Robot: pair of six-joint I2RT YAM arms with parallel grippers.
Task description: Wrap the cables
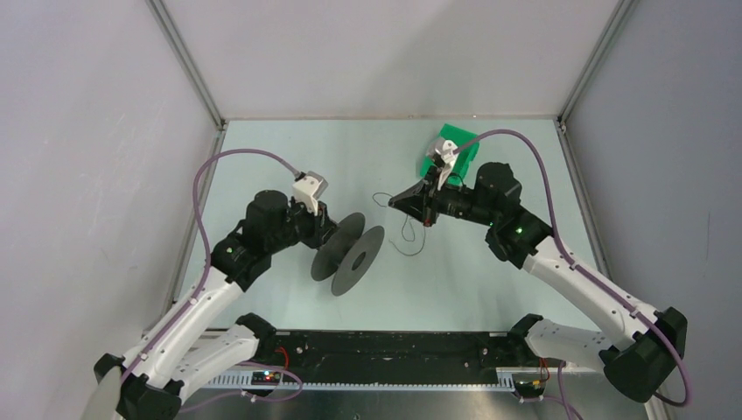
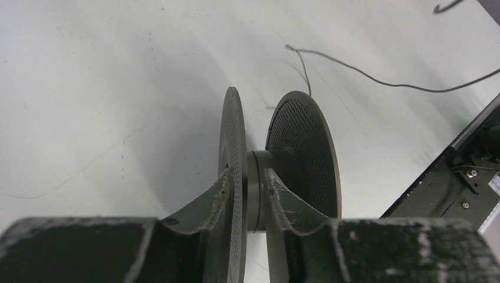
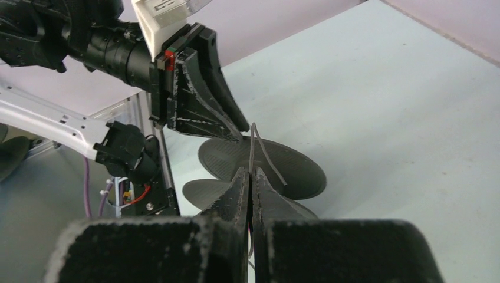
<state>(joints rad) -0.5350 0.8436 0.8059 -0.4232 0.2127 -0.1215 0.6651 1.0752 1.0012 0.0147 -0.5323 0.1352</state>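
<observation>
The cable is a very thin dark wire lying in loose curls on the pale table between the two arms. My right gripper is shut on it, and in the right wrist view a short loop of the cable sticks out past the closed fingertips. My left gripper is slightly open around one disc of a black two-disc reel, held on edge. In the left wrist view the fingers straddle one perforated disc beside the hub. The cable runs across the table beyond the reel.
A green block stands at the back right, behind the right wrist. Grey enclosure walls and metal posts ring the table. A black base rail runs along the near edge.
</observation>
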